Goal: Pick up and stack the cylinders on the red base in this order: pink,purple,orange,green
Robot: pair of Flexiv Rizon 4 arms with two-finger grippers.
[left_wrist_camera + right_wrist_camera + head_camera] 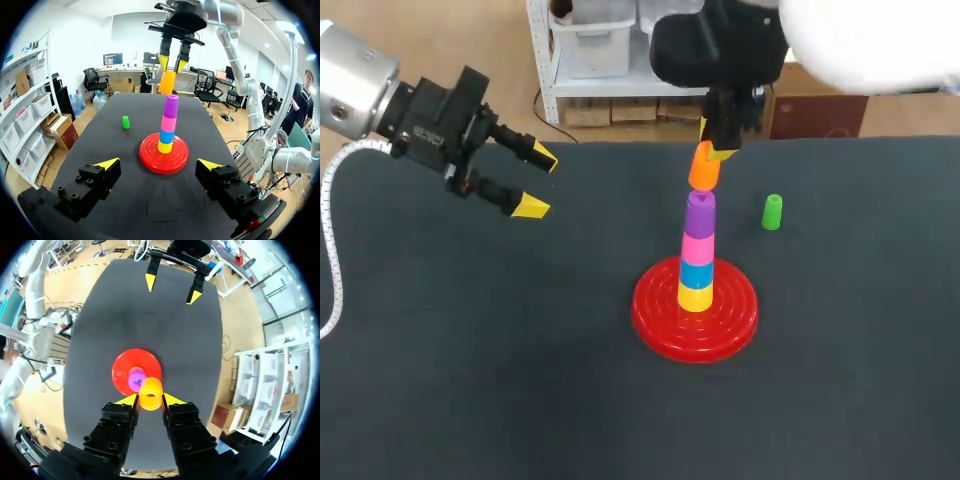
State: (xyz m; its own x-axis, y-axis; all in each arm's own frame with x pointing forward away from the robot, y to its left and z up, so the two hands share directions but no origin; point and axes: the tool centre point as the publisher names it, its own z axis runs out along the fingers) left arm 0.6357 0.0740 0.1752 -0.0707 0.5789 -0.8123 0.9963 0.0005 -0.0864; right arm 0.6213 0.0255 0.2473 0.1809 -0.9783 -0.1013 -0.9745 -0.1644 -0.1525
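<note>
On the red base (665,318) (150,159) (120,371) stands a stack of yellow, blue, pink (697,246) (168,123) and purple (700,212) (171,105) (135,380) cylinders. My right gripper (715,150) (172,61) (150,399) is shut on the orange cylinder (703,167) (167,82) (150,393), held slightly tilted just above the purple one. The green cylinder (772,211) (126,122) stands upright on the mat to the right of the stack. My left gripper (538,182) (158,164) (171,288) hovers open and empty over the table's left side, well away from the stack.
The dark table mat (470,350) spreads around the base, bare at the front and left. A white cable (330,250) hangs from my left arm at the left edge.
</note>
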